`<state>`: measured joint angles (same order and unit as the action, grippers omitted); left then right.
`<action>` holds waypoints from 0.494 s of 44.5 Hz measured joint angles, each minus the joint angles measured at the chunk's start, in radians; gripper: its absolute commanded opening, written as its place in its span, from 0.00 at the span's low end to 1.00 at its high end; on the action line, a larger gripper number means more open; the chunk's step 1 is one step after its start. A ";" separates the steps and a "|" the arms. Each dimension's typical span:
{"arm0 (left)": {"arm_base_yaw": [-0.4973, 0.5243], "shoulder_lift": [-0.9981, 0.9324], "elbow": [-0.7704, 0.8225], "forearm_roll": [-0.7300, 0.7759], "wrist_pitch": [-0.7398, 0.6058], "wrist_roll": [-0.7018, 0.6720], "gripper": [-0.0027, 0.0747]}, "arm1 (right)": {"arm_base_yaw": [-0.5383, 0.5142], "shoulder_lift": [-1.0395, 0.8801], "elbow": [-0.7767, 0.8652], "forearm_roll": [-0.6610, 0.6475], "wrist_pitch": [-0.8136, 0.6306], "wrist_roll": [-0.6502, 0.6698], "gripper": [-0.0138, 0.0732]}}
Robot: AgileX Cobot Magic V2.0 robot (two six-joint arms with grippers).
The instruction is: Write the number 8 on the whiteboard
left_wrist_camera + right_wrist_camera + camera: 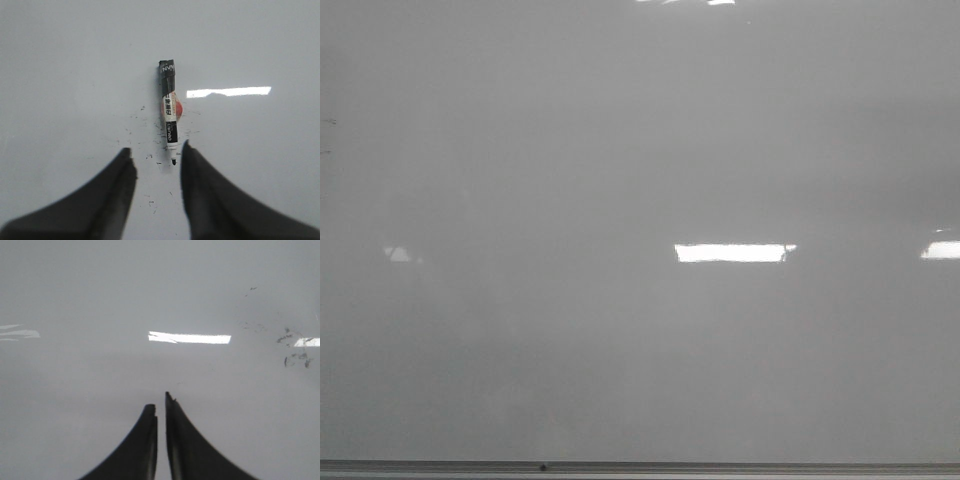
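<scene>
The whiteboard (620, 150) fills the front view, pale grey and glossy, with no black line on it; the number 8 is not in view. Neither gripper shows in the front view. In the left wrist view a black-and-white marker (170, 112) lies uncapped on a pale surface, its tip pointing toward my left gripper (156, 150). That gripper is open and empty, and the marker tip is just beyond its fingertips, close to one finger (200, 180). My right gripper (158, 401) is shut on nothing above a pale surface.
A thin grey metal edge (640, 467) runs along the bottom of the whiteboard. Bright light reflections (732, 253) lie on it. Small black ink specks (150, 157) surround the marker, and smudges (295, 347) show in the right wrist view.
</scene>
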<state>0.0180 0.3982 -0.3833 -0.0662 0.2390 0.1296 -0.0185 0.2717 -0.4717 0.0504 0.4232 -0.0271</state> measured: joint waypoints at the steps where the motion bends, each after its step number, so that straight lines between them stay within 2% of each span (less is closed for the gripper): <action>1: 0.000 0.000 -0.002 0.000 0.000 0.000 0.86 | 0.000 0.000 0.000 0.000 0.000 0.000 0.62; 3: 0.000 0.000 -0.002 0.000 0.000 0.000 0.94 | 0.000 0.000 0.000 0.000 0.000 0.000 0.74; 7: 0.000 0.000 -0.002 0.000 0.000 0.000 0.92 | 0.000 0.000 0.000 0.000 0.000 0.000 0.84; 15: 0.000 0.024 -0.004 0.000 0.000 0.000 0.88 | 0.000 0.000 0.000 0.000 0.000 0.000 0.85; 22: -0.041 0.165 -0.057 0.000 0.018 0.000 0.87 | 0.000 0.000 0.000 0.000 0.000 0.000 0.85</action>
<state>-0.0226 0.5636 -0.4405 -0.0662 0.2572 0.1296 -0.0185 0.2717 -0.4717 0.0504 0.4232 -0.0271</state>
